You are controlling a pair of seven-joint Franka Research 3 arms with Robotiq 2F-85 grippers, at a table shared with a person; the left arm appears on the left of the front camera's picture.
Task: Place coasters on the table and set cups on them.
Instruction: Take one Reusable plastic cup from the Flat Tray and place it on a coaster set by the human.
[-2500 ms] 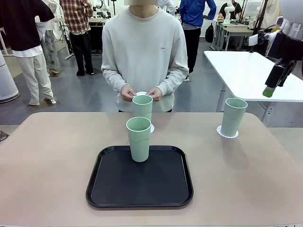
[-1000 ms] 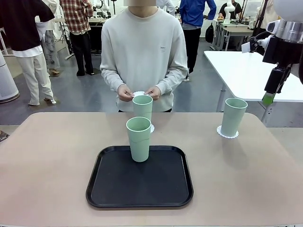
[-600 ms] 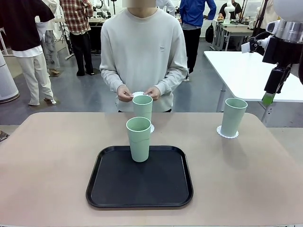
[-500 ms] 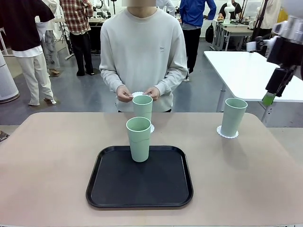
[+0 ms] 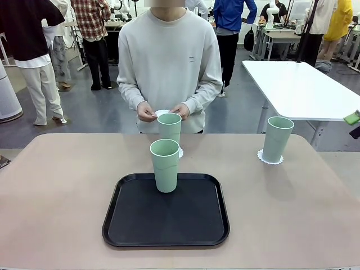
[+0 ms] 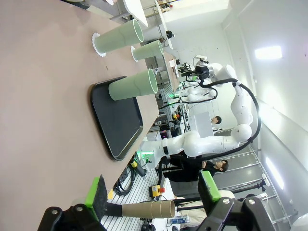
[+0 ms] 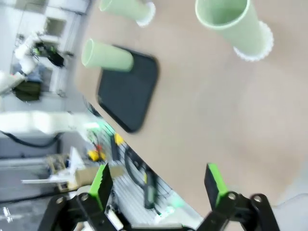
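Three mint-green cups stand on the beige table [image 5: 56,185]. One cup [image 5: 165,165] is on the black tray [image 5: 135,225]. A second cup [image 5: 169,128] stands just behind it on a lacy coaster [image 5: 180,152]. The third cup [image 5: 278,138] sits on a coaster [image 5: 270,160] at the far right. The person holds another coaster [image 5: 164,112] in both hands above the middle cup. My right gripper [image 7: 158,180] is open and empty, high over the table's right side near that cup [image 7: 228,21]; one green fingertip [image 5: 352,117] pokes in at the right edge. My left gripper [image 6: 154,188] is open and empty, away from the cups [image 6: 132,85].
A white rectangular table [image 5: 298,87] stands beyond the right corner. People stand in the background. Bare tabletop lies left of the tray and along the near right side.
My right arm has swung away to the right and down, leaving just a fingertip at the picture's edge. The person's hands and the cups have stayed put.
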